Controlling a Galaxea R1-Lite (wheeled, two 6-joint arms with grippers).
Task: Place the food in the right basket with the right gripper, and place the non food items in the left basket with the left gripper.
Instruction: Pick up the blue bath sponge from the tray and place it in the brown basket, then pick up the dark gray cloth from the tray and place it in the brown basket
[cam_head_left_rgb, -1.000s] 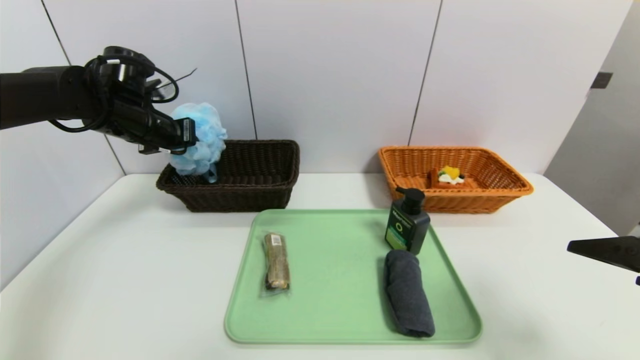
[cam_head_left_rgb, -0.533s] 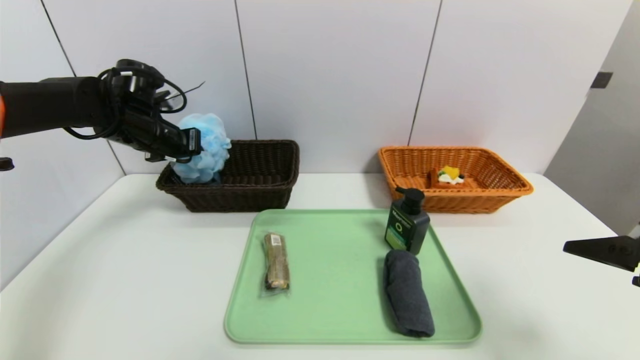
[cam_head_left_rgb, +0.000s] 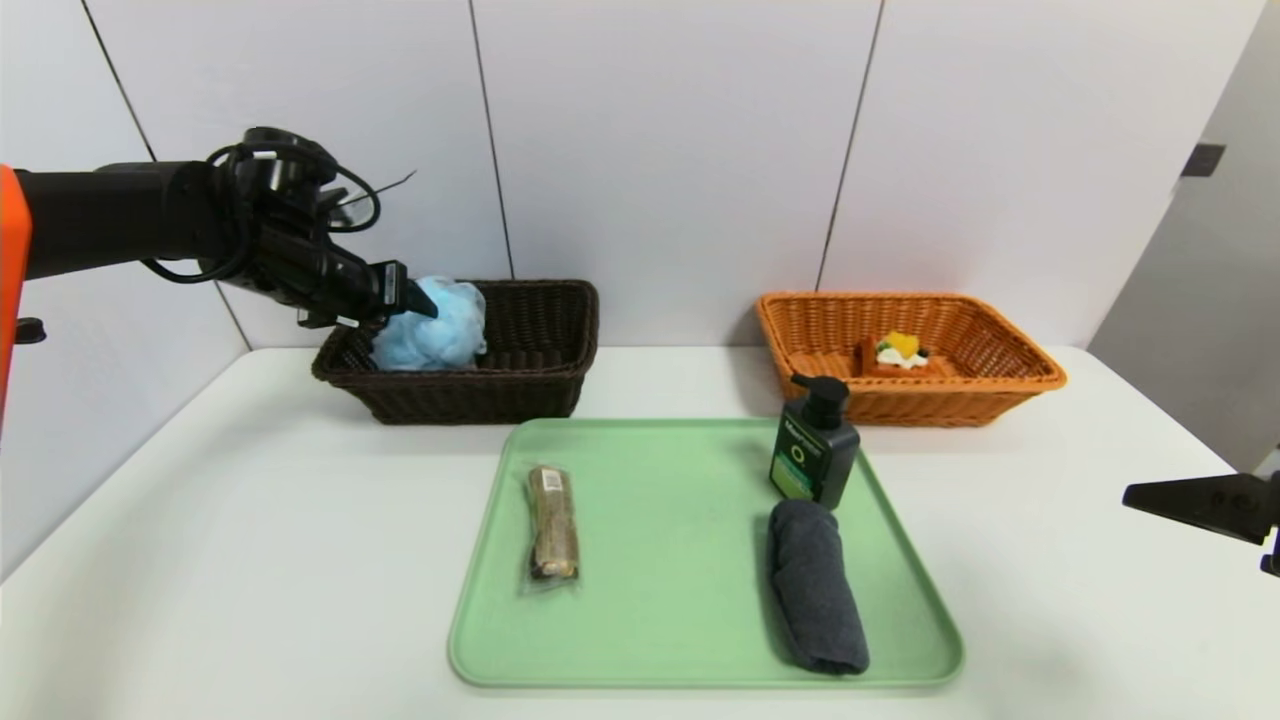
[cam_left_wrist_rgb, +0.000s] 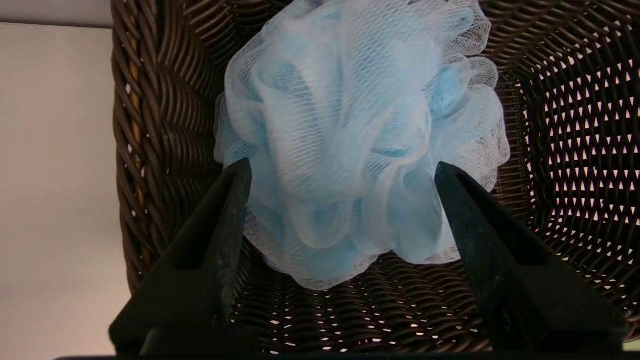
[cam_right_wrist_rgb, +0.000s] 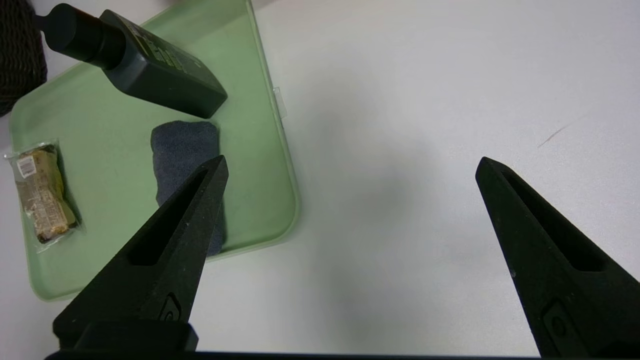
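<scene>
A pale blue mesh bath sponge (cam_head_left_rgb: 437, 327) (cam_left_wrist_rgb: 350, 125) rests inside the dark brown left basket (cam_head_left_rgb: 500, 395) (cam_left_wrist_rgb: 575, 125). My left gripper (cam_head_left_rgb: 402, 296) (cam_left_wrist_rgb: 341, 165) hovers over that basket's left end, open, its fingers flanking the sponge's near side. On the green tray (cam_head_left_rgb: 660, 600) lie a wrapped snack bar (cam_head_left_rgb: 553, 522), a dark pump bottle (cam_head_left_rgb: 815, 455) and a rolled grey towel (cam_head_left_rgb: 818, 585). The orange right basket (cam_head_left_rgb: 960, 400) holds a small cake-like food item (cam_head_left_rgb: 900, 352). My right gripper (cam_head_left_rgb: 1200, 498) (cam_right_wrist_rgb: 350, 160) hangs open over bare table right of the tray.
The white table (cam_head_left_rgb: 250, 560) runs to a panelled wall behind both baskets. The right wrist view shows the tray (cam_right_wrist_rgb: 100, 130) with the bottle (cam_right_wrist_rgb: 150, 75), the towel (cam_right_wrist_rgb: 182, 150) and the snack bar (cam_right_wrist_rgb: 42, 190).
The left gripper lowered toward the dark basket and opened; the blue sponge dropped from its grip into the basket. The right gripper has barely shifted.
</scene>
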